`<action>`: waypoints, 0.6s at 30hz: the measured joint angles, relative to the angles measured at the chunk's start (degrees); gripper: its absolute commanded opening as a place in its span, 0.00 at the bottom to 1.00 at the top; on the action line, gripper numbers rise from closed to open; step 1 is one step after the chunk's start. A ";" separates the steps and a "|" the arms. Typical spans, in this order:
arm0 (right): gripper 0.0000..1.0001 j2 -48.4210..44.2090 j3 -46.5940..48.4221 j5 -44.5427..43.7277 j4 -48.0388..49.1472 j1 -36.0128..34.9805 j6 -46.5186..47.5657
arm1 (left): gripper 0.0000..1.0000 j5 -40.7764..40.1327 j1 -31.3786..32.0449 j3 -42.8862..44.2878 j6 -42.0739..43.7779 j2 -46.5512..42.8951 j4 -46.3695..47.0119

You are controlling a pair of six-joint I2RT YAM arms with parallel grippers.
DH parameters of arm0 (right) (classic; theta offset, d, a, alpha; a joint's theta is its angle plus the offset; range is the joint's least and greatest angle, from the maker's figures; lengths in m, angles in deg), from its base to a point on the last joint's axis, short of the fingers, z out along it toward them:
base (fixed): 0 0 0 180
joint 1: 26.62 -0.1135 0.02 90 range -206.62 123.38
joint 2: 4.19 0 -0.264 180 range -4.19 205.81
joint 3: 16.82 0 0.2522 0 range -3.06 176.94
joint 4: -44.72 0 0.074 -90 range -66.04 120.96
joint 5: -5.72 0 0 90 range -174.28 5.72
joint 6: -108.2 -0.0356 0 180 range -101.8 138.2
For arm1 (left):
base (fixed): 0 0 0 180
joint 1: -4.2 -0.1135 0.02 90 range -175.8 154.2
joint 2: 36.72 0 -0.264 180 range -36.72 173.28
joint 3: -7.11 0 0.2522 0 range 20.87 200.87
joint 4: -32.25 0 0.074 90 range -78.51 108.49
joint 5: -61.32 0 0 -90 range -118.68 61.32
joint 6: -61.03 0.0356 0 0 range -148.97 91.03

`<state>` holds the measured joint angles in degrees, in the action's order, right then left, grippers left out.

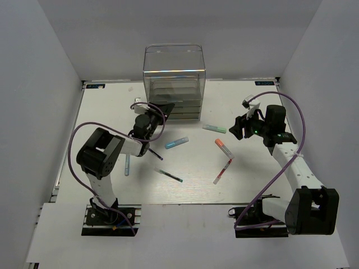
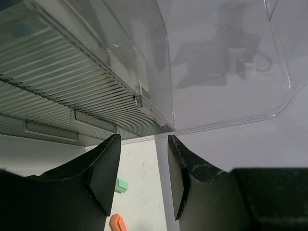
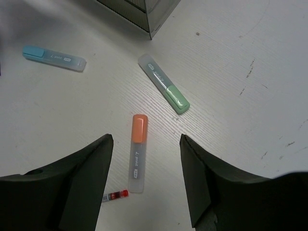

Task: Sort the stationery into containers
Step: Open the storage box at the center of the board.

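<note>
On the far left, a plain pale left wall (image 1: 33, 89) bordered the white table (image 1: 193, 191). The right wrist view showed the tabletop to be faintly grained and flecked with dark scuffs. A light blue pen (image 1: 127, 165) lay near the table's left edge, just beside the left arm, and a dark pen (image 1: 156, 155) showed under that arm. The left gripper (image 2: 143, 144) hung close to the lower front of the cabinet (image 1: 174, 73), its fingers spread with nothing between them. The clear cabinet stood at the middle of the table's far edge against the bare back wall (image 1: 179, 22), its grey drawers stacked inside.

A blue marker (image 1: 176, 143) lay in front of it, and a teal pen (image 1: 169, 175) lay nearer the bases. Further right came a mint marker (image 3: 163, 83), then an orange marker (image 3: 138, 153) with a red pen (image 1: 223, 171) just below it. The right gripper (image 3: 145, 137) hovered above the orange marker, fingers released and empty. A right wall (image 1: 331, 84) closed the scene.
</note>
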<state>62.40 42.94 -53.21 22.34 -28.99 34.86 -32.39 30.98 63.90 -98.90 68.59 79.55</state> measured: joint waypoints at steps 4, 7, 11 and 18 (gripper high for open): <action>0.64 0.00 0.00 0.00 0.20 0.00 0.04 | 0.54 -1.11 0.17 0.24 0.00 1.75 1.81; 0.64 0.00 0.00 0.00 0.24 0.00 0.07 | 0.54 -1.84 0.20 0.31 0.00 2.80 2.97; 0.64 0.00 0.00 0.00 0.26 0.00 0.09 | 0.54 -2.58 0.20 0.92 -0.20 4.20 5.05; 0.64 0.00 0.00 -0.02 0.26 0.00 0.22 | 0.54 -3.10 0.20 2.51 -0.50 6.12 7.15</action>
<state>62.40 42.94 -53.23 22.60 -28.99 35.08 -35.49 31.18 66.41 -99.40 74.71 86.69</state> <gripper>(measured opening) 0.638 0.537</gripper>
